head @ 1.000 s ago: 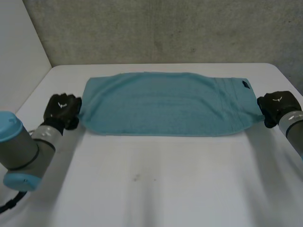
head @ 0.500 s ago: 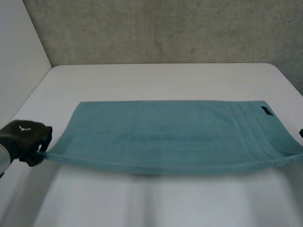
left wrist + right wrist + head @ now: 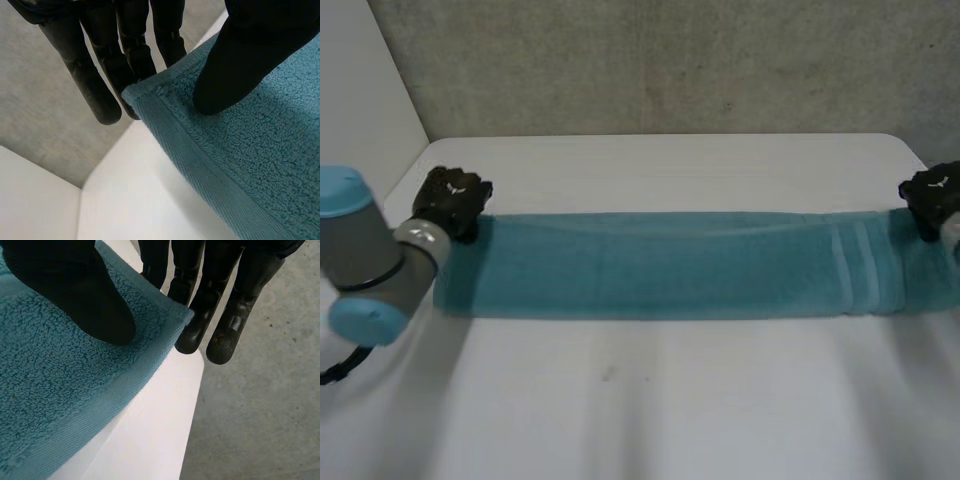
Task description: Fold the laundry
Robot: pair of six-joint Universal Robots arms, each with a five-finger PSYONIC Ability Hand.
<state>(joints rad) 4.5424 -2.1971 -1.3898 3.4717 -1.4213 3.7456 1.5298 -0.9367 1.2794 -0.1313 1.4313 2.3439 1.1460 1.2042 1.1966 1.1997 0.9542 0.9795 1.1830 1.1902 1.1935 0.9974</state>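
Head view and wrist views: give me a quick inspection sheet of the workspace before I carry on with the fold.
Surface: white table, one small dark speck on it.
Job's things: teal towel stretched in a long band across the table.
Clutter: nothing seen.
Hands: left hand pinches the far corner at its end between thumb and fingers; right hand pinches the far corner at the other end likewise.
Cables: nothing seen on the towel.
Surroundings: grey wall behind the table, white panel at the robot's left.
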